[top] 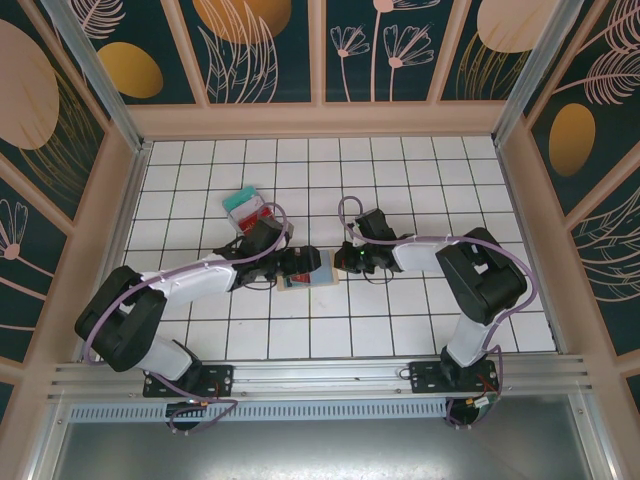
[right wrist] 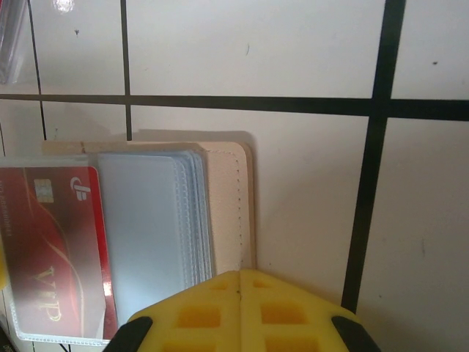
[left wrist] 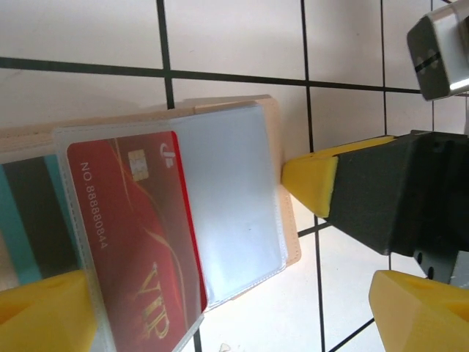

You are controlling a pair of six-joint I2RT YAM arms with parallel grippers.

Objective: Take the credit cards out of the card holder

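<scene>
The tan card holder (left wrist: 272,125) lies open on the white tiles, its clear sleeves (left wrist: 234,213) fanned out. A red credit card (left wrist: 132,242) marked VIP sits in the front sleeve. A teal card with a dark stripe (left wrist: 15,227) shows at the left, behind that sleeve. My left gripper (left wrist: 234,315) is open wide, one yellow fingertip on each side of the holder, nothing between them. My right gripper (right wrist: 238,304) is shut, its joined yellow tips against the holder's tan edge (right wrist: 229,205). From above, both grippers (top: 300,263) (top: 346,262) meet at the holder (top: 322,276).
A small pile of teal and red flat pieces (top: 245,207) lies on the tiles behind the left arm. Wooden walls (top: 320,120) ring the tiled floor, and a metal rail (top: 320,375) runs along the near edge.
</scene>
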